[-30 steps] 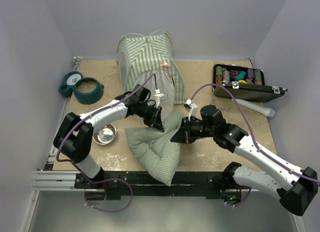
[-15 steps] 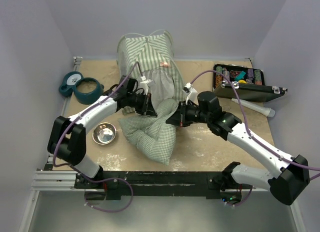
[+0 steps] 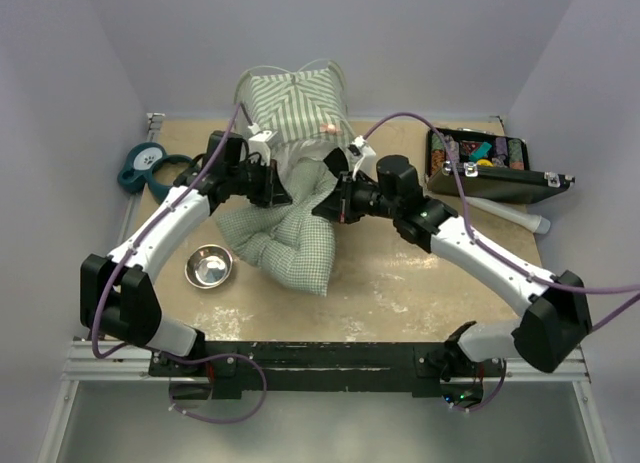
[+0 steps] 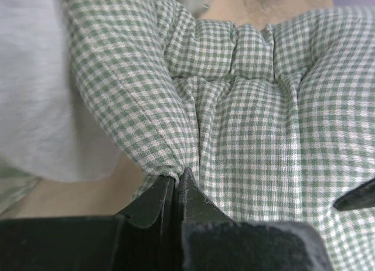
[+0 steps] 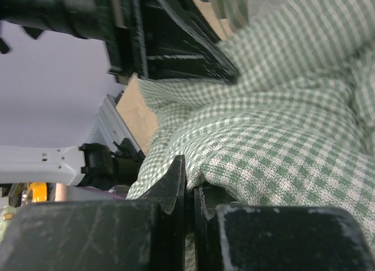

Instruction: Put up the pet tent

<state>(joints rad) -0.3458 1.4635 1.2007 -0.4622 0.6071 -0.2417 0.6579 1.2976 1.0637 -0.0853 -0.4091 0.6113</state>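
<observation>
The pet tent (image 3: 295, 98) stands upright at the back middle of the table, green-and-white striped, with a white flap (image 4: 35, 78) hanging at its front. A green checked cushion (image 3: 290, 248) lies crumpled in front of it, its far edge lifted against the tent opening. My left gripper (image 3: 278, 191) is shut on a pinch of the cushion's (image 4: 263, 124) left edge, seen close up in the left wrist view at the gripper (image 4: 177, 176). My right gripper (image 3: 322, 207) is shut on the cushion's (image 5: 281, 130) right edge, shown close in the right wrist view at the gripper (image 5: 188, 177).
A teal pet bowl (image 3: 160, 173) sits at the back left, and a steel bowl (image 3: 209, 267) lies nearer, left of the cushion. At the back right an open case (image 3: 480, 158) holds colourful items, with a white cylinder (image 3: 505, 215) in front of it.
Both arms have reached farther from their bases toward the tent. The cushion came with them, off the table's near edge and up to the tent's front.
</observation>
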